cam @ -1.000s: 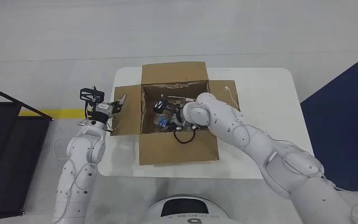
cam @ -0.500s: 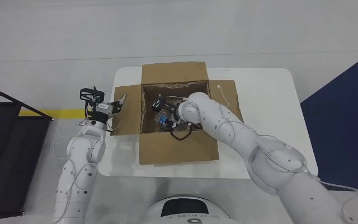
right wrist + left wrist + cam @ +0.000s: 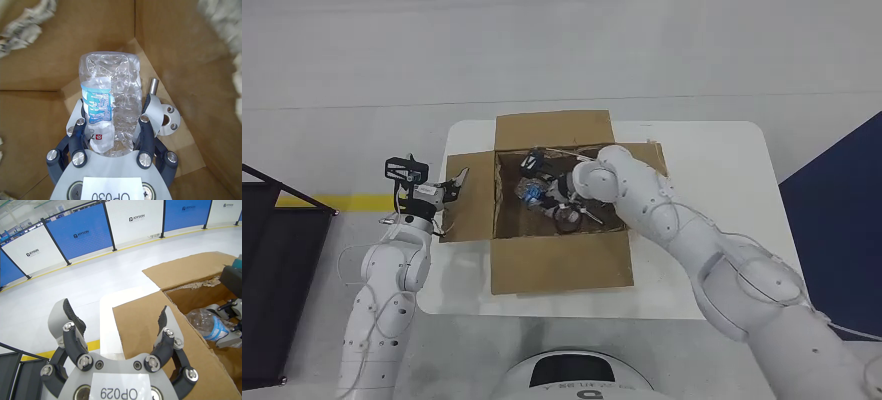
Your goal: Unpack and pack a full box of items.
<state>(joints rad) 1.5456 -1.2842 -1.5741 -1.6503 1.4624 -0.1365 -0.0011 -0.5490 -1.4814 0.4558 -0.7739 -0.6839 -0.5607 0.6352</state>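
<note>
1. The open cardboard box (image 3: pixel 560 265) sits mid-counter (image 3: pixel 712 180) with its four flaps folded outward. Inside, toward its 9 o'clock wall, the right hand (image 3: pixel 115 106) pinches a crumpled clear water bottle (image 3: pixel 110 98) with a blue label.
2. The fingers clamp the bottle's upper body on both sides, and its base points away from the wrist. It looks lifted off the box floor, though the angle does not settle that.
3. A flanged metal fitting (image 3: pixel 167 117) with a short steel pin lies on the box floor near a corner, just beside one finger of the right hand.
4. The left hand (image 3: pixel 115 308) hangs spread and empty above the flap at the box's 9 o'clock, clear of the bottle.
5. The step in hand appears to be unpacking: the bottle is gripped but is inside the walls, and the fitting is untouched.
6. The next move calls for a straight rise until the bottle clears the rim, then a carry to bare counter, perhaps at the box's 3 o'clock.
7. The thin, crushed plastic may buckle or twist in the grip, so a steady squeeze and a slow lift suit it.
</note>
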